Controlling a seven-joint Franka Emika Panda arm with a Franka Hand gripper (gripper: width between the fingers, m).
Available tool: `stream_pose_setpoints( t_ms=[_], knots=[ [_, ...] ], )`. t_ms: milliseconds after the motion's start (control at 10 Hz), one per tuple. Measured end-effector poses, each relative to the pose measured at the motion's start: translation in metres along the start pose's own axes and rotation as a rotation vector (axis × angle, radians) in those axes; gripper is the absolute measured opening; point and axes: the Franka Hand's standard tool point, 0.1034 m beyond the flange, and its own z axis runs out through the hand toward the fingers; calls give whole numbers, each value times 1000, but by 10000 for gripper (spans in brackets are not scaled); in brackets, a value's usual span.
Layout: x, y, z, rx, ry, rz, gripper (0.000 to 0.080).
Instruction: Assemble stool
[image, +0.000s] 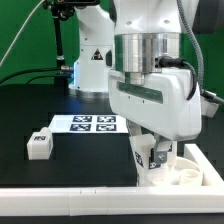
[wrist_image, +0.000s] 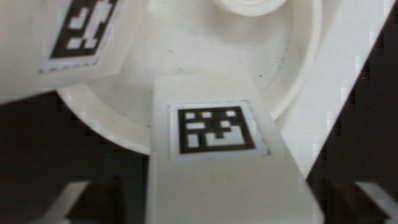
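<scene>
Seating a leg (wrist_image: 217, 130) in the seat disc (image: 195, 172), at five o'clock in the exterior view, appears done; gripper (wrist_image: 215, 198) jaws stand apart, flanking it. Next: lift clear, fetch spare leg (image: 40, 146) at eight o'clock.

Black table (image: 40, 105): marker board (image: 84, 123), leg (image: 40, 146), seat disc (image: 192, 174)

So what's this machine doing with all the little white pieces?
A robot arm is putting together a small white stool. Its gripper hangs over the round seat disc, straddling one blocky leg that stands upright on the disc. The jaws are open, with gaps on both sides of that leg, so nothing is gripped right now. A loose leg sits on the black table toward the exterior view's left, near the marker board, not yet fitted.
</scene>
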Motion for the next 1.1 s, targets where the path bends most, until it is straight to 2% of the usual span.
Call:
stream_pose_setpoints(
  t_ms=[100, 200, 300, 900, 1000, 1100],
  knots=[
    [9, 3, -16, 19, -5, -35, 628],
    [20, 8, -24, 31, -8, -54, 643],
    [26, 11, -25, 35, -2, -62, 643],
    [26, 13, -23, 35, 2, -116, 649],
    [37, 21, -21, 45, 12, -194, 649],
    [49, 32, -21, 42, 9, -269, 649]
  ],
)
